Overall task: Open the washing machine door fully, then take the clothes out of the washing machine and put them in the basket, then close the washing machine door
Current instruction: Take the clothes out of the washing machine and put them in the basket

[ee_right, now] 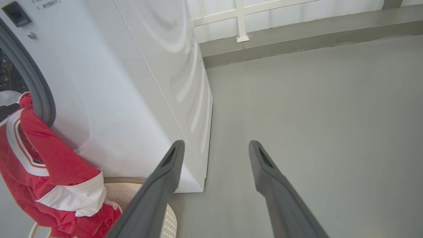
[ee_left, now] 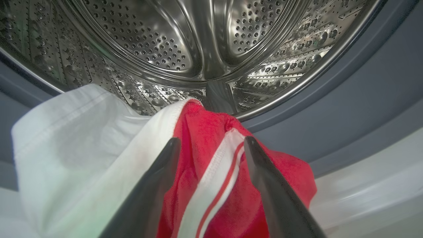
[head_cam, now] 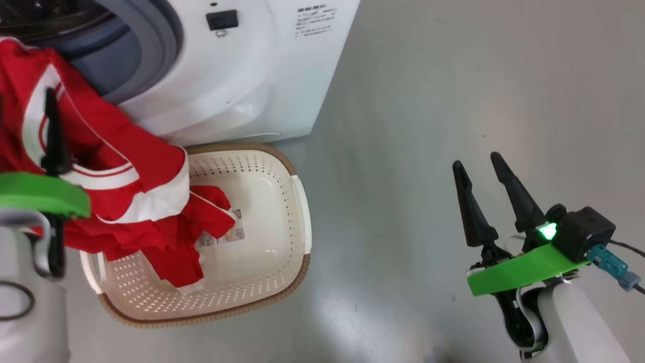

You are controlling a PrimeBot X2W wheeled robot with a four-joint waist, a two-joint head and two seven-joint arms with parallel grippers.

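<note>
Some red clothes [head_cam: 126,151] hanging from washing machine [head_cam: 242,75], folds apparently in basket [head_cam: 282,242]

Left arm [head_cam: 25,312] up, left jaws spread, right arm [head_cam: 579,322] low, right jaws spread

— What's underfoot out there?
— A smooth grey floor [head_cam: 428,101], slightly glossy, with pale patches of reflected light.
— And at the far end?
— A low grey ledge [ee_right: 297,36] runs along the floor's edge. Above it stands a white wall [ee_right: 314,10], with a white upright bar [ee_right: 240,19] coming down onto the ledge.
</note>
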